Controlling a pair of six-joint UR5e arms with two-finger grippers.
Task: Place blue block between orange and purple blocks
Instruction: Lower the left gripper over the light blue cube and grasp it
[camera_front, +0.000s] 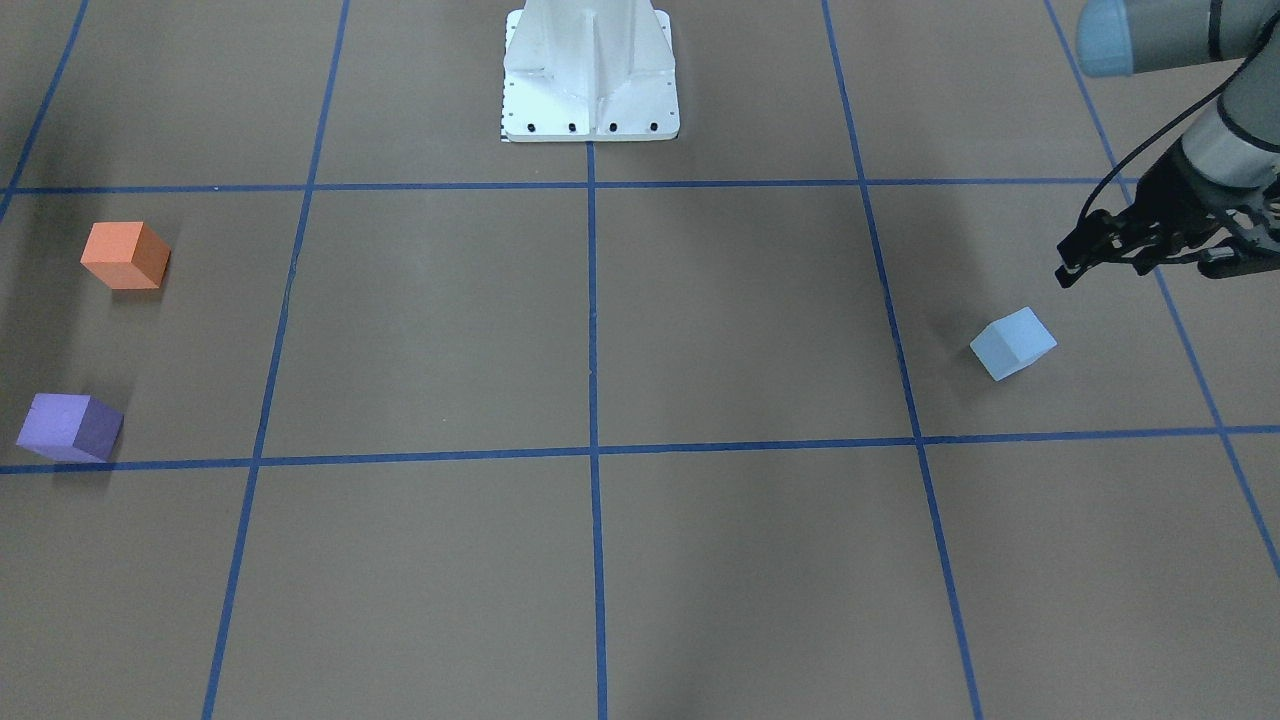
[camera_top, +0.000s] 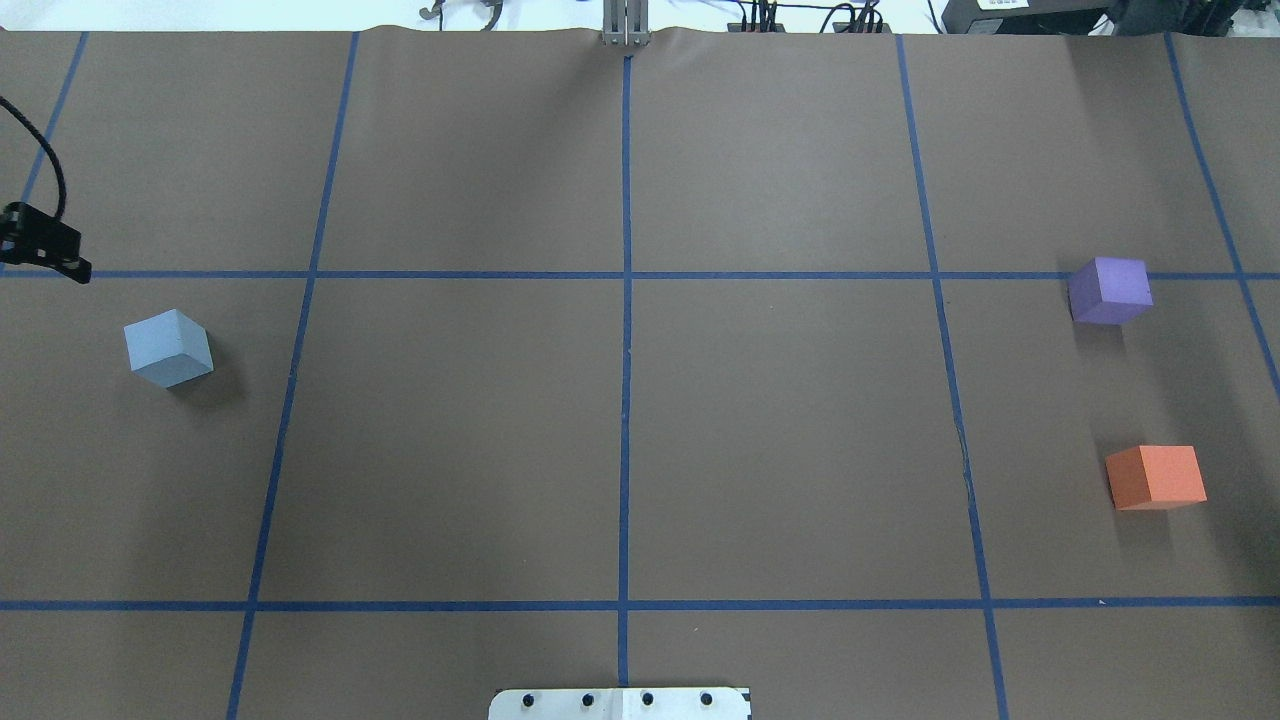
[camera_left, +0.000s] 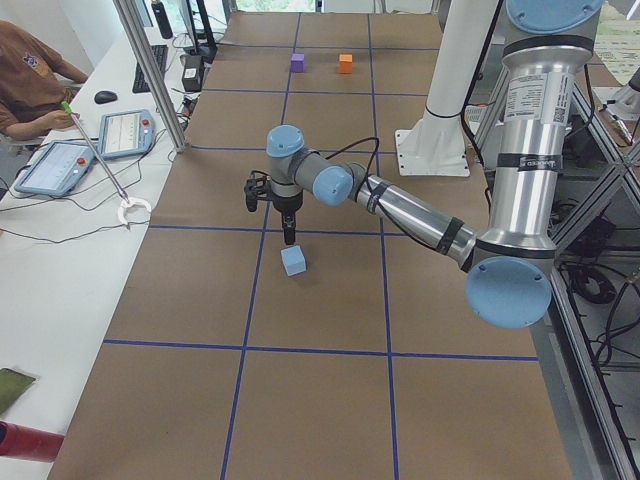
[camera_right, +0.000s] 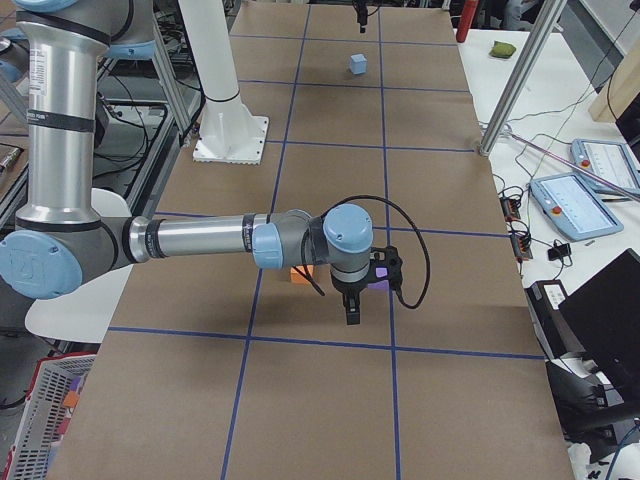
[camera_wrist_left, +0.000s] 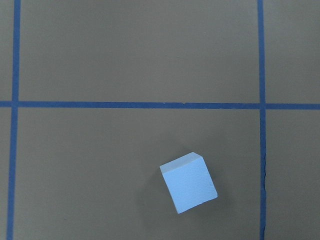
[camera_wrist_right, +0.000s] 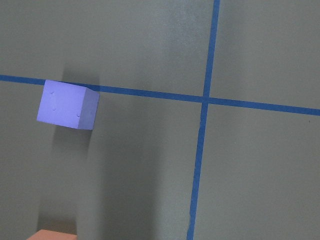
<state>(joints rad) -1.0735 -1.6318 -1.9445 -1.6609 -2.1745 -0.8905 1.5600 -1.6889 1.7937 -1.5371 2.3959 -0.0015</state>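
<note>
Blue block (camera_front: 1012, 343) rests on brown table (camera_front: 700, 330), near hovering left gripper (camera_front: 1072, 262), not touching (jaw gap: cannot tell).

Bright, even light; soft shadow beside the blue block (camera_top: 168, 347); views sharp.

No text, number or brand is legible in any view. Small print on the left arm (camera_left: 530, 100) is too blurred to read.
</note>
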